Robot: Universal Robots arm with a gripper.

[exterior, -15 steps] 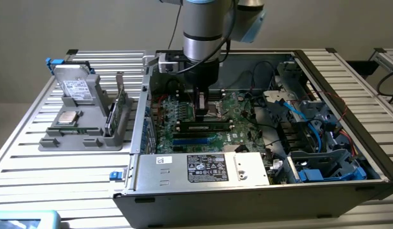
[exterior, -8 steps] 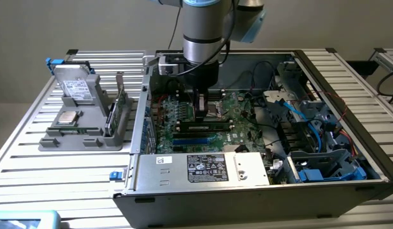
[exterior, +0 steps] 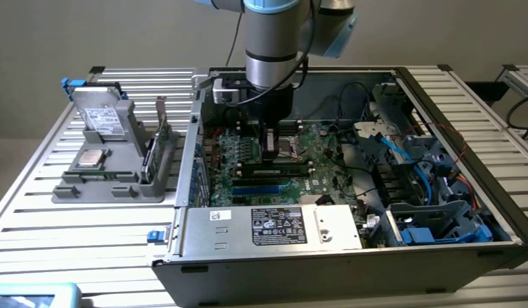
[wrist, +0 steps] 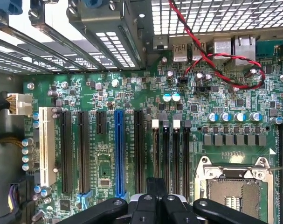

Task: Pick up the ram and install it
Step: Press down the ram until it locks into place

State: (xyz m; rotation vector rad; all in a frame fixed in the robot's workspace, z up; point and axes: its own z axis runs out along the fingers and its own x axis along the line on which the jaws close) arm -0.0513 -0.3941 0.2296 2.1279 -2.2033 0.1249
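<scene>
**Claw and ram inside the open computer case.** You see the arm (exterior: 276, 38), smooth grey metal with pale blue joint caps, reaching down into the sheet-metal computer case (exterior: 332, 273) on the slatted aluminium tabletop (exterior: 76, 224). The black claw (exterior: 268, 149) hangs over the green motherboard (exterior: 319, 138), its fingers (wrist: 148, 205) drawn fully together. Nothing is pinched between them.

The ram (exterior: 276, 172), a long narrow dark stick with a pale label, lies along the memory slots (wrist: 171, 149), just beside the claw on the side nearer the exterior camera. Whether it is fully seated cannot be told.

In the wrist view, the claw tips (wrist: 155, 186) sit over those thin black slots. A long blue slot (wrist: 119, 154) lies on one side and the square metal-framed processor socket (wrist: 234, 186) on the other.

A twisted red-and-black wire (wrist: 211, 56) loops above the board. The boxy silver power supply (exterior: 272, 224) walls the near side. Blue cables (exterior: 409, 154) crowd the exterior view's right. A grey moulded holder (exterior: 110, 186) stands outside the case, on the exterior view's left.
</scene>
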